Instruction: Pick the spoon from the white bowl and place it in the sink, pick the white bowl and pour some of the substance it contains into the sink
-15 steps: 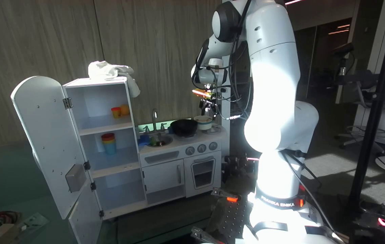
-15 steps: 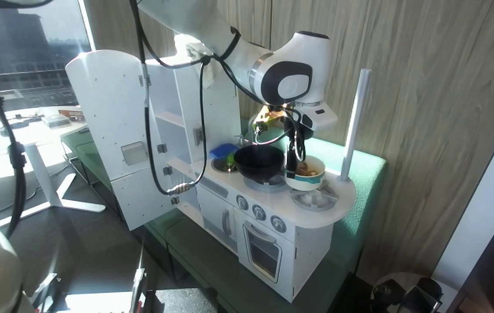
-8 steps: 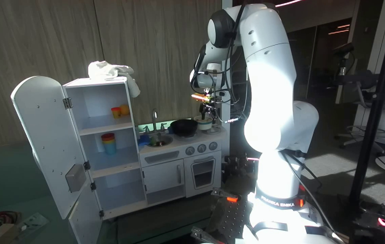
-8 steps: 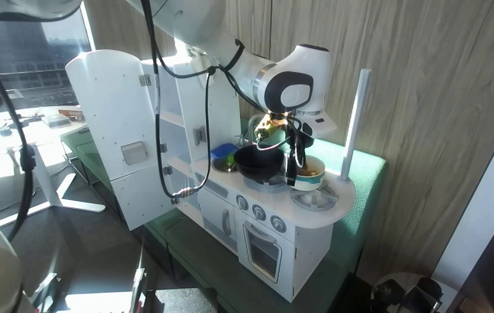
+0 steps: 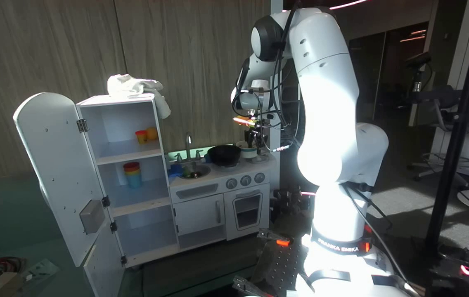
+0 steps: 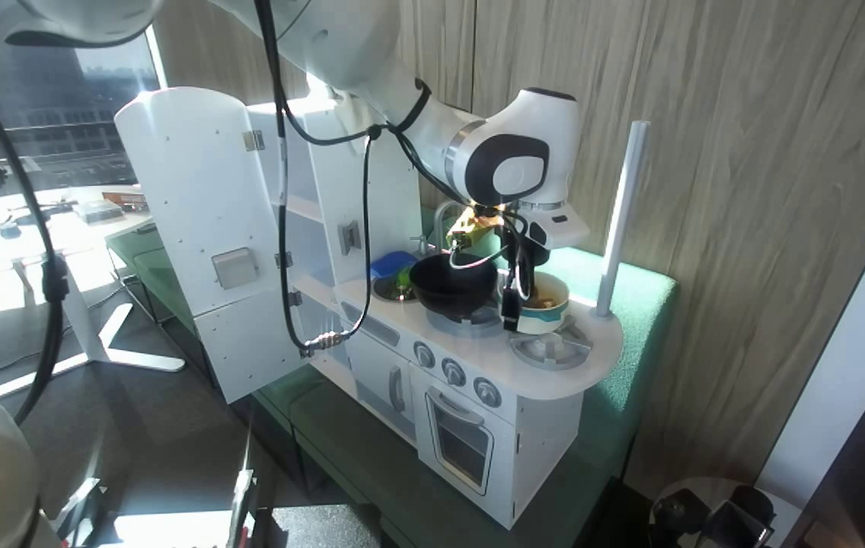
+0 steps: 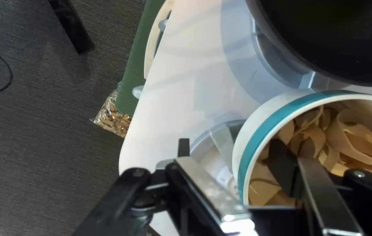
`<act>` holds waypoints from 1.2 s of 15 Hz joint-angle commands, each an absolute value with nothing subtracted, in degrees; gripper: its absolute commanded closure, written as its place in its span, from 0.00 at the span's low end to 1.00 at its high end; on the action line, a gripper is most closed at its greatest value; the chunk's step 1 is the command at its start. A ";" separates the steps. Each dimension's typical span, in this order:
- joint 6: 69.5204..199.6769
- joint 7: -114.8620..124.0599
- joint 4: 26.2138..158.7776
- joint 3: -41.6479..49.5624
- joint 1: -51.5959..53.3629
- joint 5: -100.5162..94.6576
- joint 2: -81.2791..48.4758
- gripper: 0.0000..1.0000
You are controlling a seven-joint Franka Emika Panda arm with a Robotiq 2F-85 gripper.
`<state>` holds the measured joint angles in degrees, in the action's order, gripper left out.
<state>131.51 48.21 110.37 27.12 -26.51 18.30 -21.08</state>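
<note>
The white bowl (image 7: 249, 144) with a teal band holds tan curled strips. It stands at the right-hand burner of the toy stove and shows in both exterior views (image 5: 246, 154) (image 6: 545, 323). My gripper (image 7: 232, 150) points down, open across the bowl's near rim. One finger is inside the bowl over the strips, the other outside beside the wall; a gap shows between the wall and each finger. The gripper also shows in both exterior views (image 5: 254, 148) (image 6: 521, 308). The sink (image 5: 204, 170) lies left of the wok, also in an exterior view (image 6: 382, 291). I cannot make out a spoon.
A black wok (image 6: 451, 288) stands close beside the bowl, also in the wrist view (image 7: 330, 36). A blue thing (image 6: 393, 263) and a green thing (image 6: 403, 278) are at the sink. A grey post (image 6: 623, 221) rises behind the bowl. A tap (image 5: 188, 144) stands behind the sink.
The gripper has moved down, so that its fingers are lower around the bowl's rim. The bowl and the wok have not moved.
</note>
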 commanded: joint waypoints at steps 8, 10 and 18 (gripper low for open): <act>130.52 49.13 108.71 27.01 -27.24 18.48 -21.33 1.00; 130.64 49.96 108.84 27.87 -26.80 16.84 -20.60 0.99; 129.30 54.50 106.18 30.27 -25.72 7.78 -19.18 0.99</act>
<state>131.12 52.17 107.68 29.57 -26.62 10.66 -20.37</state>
